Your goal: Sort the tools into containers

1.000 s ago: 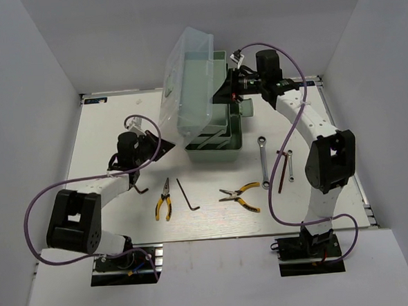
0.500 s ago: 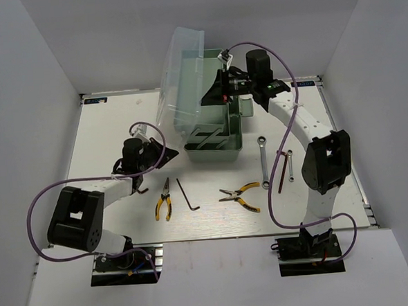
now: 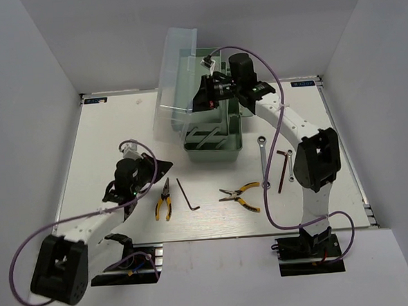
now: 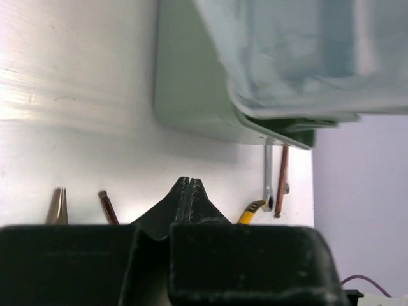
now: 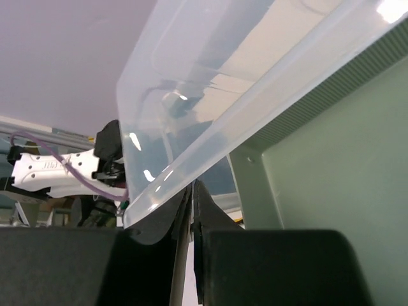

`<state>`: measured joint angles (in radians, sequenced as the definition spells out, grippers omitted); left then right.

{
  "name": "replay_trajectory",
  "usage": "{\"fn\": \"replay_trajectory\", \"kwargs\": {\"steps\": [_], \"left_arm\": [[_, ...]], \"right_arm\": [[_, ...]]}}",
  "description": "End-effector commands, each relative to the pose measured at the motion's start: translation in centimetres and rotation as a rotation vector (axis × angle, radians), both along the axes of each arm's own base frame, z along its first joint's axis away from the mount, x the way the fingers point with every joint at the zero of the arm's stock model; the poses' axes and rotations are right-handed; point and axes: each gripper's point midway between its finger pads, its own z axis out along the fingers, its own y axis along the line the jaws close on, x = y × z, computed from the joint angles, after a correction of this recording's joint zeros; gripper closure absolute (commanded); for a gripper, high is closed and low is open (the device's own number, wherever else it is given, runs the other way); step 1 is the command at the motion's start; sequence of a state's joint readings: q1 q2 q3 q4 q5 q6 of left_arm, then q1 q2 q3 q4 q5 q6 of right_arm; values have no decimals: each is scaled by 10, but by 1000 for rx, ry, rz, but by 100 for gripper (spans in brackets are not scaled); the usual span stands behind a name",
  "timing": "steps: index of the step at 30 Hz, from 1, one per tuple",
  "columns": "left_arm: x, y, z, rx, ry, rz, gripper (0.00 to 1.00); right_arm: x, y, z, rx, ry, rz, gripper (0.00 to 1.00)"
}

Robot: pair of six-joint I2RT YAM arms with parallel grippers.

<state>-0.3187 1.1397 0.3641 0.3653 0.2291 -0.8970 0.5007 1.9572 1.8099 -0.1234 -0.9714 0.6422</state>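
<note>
Right gripper (image 3: 203, 100), lid (image 3: 178, 68) apparently farther left

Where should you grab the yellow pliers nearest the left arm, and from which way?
Probably at the joint of the pliers, just beyond the yellow handles. They lie flat on the table, nose pointing away from the arms, so come straight down, one finger on each side. The hex key to their right lies apart, leaving room.
</note>
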Motion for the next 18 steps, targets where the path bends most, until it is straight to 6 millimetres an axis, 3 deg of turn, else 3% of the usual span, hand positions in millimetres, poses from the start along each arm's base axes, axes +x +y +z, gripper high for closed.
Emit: {"fn": "replay_trajectory", "kwargs": {"steps": [1, 2, 7, 14, 18], "left_arm": [[-20, 17, -6, 15, 22, 72, 100], [-22, 17, 4, 4, -5, 72, 100], [-33, 15, 0, 4, 9, 32, 100], [-37, 11, 3, 4, -6, -3, 100], [-38, 11, 12, 6, -32, -7, 100]], "right_arm": [[-6, 10, 25, 38, -116, 42, 89], [-8, 13, 24, 27, -110, 46, 89], [-24, 29, 17, -30, -203, 76, 87], [-41, 40, -11, -90, -159, 123, 86], [-23, 34, -15, -188, -242, 23, 85]]}}
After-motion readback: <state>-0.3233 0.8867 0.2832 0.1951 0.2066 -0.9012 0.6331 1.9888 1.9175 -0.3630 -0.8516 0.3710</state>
